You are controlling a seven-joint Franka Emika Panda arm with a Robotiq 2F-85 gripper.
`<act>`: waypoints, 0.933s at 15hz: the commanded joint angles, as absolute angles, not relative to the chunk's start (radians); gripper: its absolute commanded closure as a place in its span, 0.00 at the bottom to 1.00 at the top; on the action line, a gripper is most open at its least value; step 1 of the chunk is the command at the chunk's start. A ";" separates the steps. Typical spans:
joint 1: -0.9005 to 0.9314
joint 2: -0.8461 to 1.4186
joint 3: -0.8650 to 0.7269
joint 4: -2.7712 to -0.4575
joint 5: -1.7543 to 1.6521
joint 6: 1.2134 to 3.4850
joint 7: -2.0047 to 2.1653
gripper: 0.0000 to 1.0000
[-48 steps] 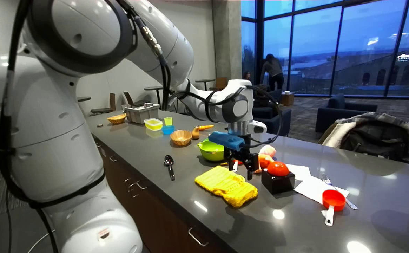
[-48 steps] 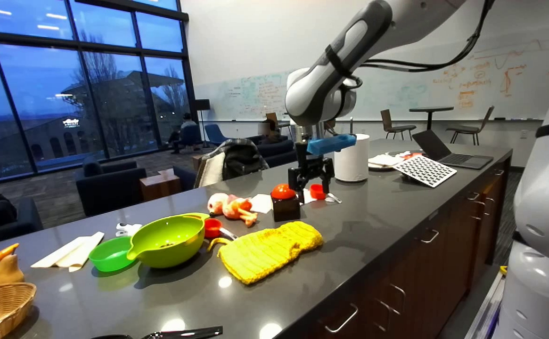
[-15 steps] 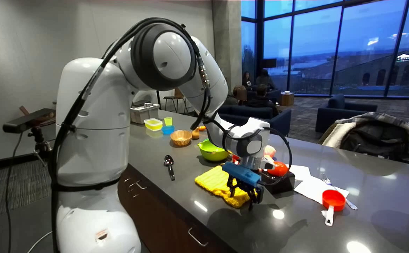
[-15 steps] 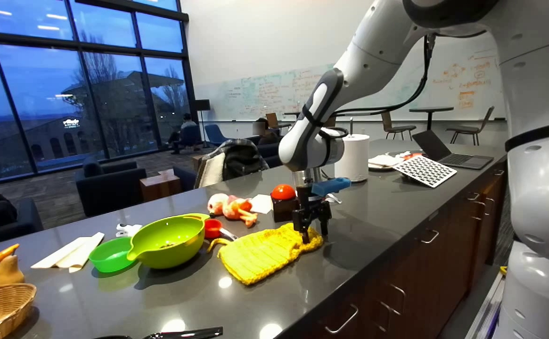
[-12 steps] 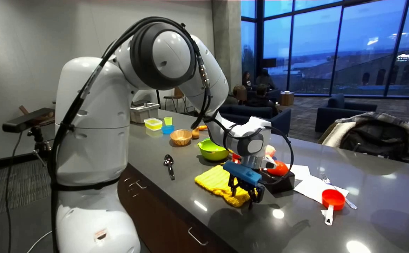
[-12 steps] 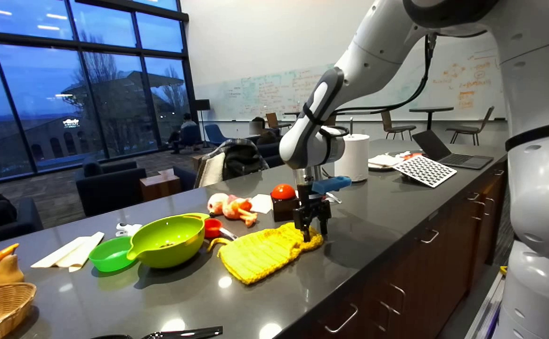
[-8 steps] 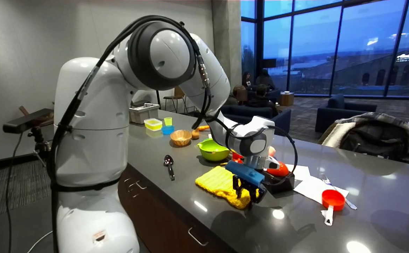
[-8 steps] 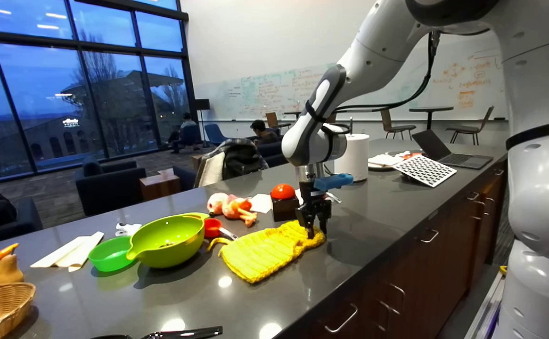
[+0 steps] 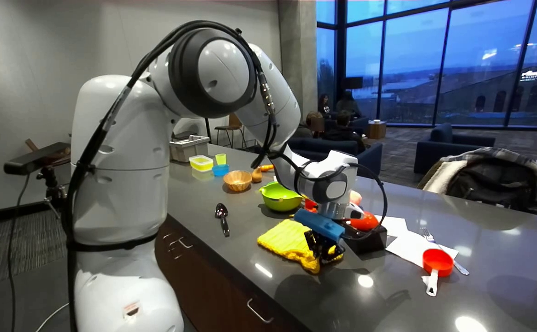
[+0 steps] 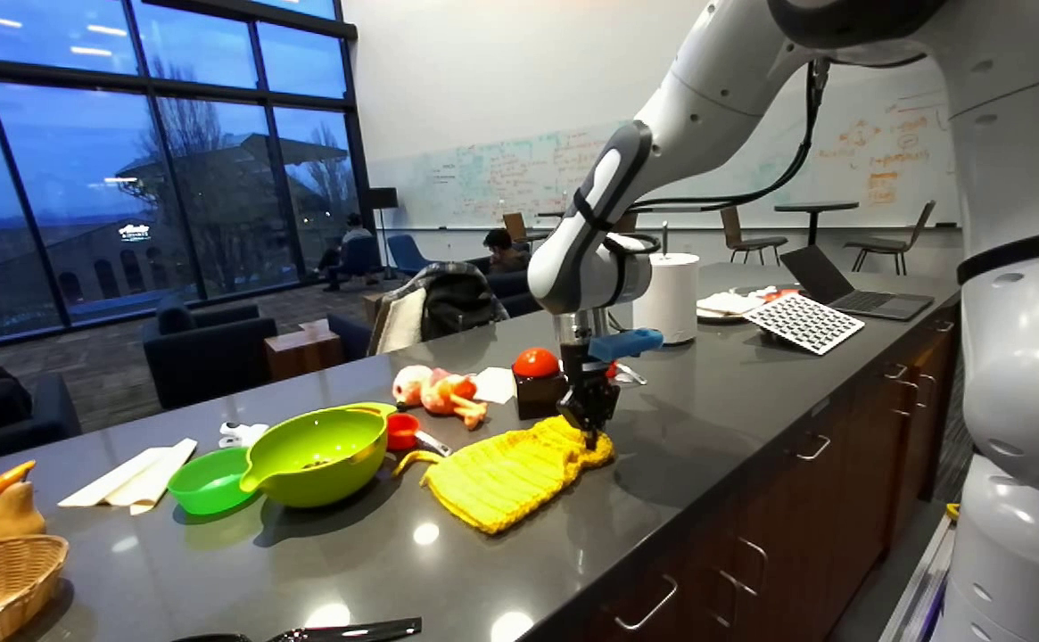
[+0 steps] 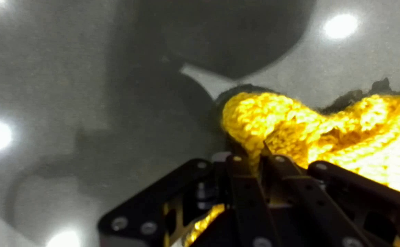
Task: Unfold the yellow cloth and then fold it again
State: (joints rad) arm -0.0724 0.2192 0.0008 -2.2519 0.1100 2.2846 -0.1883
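The yellow cloth (image 10: pixel 501 481) is a knitted piece lying folded and flat on the dark counter in both exterior views. Its bumpy, gathered end sits under my gripper (image 10: pixel 592 437). In the wrist view the fingers (image 11: pixel 242 168) have come together, and a bit of the cloth (image 11: pixel 258 109) is pinched between their tips. Part of that end bulges up ahead of the fingertips, right at counter level. The fingertips are partly hidden by the cloth in an exterior view, where the gripper (image 9: pixel 326 260) is low over it.
Close beside the cloth stands a black box with a red dome (image 10: pixel 535 364). A green spouted bowl (image 10: pixel 318 464), a red measuring cup (image 10: pixel 402 432) and a pink plush toy (image 10: pixel 437 390) lie around it. A black spoon (image 9: pixel 222 216) rests near the counter's front edge.
Over three seconds the arm came down to the cloth's gathered end. Within the last second the jaws went from open to shut on it, bunching it slightly.
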 commanded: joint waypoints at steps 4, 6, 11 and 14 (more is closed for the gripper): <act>-0.008 0.168 -0.003 -2.230 -0.023 2.196 -0.057 0.98; 0.021 0.147 -0.001 -2.205 -0.104 2.142 0.012 0.98; 0.080 0.103 0.033 -2.122 -0.236 1.993 0.097 0.98; 0.110 0.089 0.065 -2.070 -0.278 1.922 0.113 0.98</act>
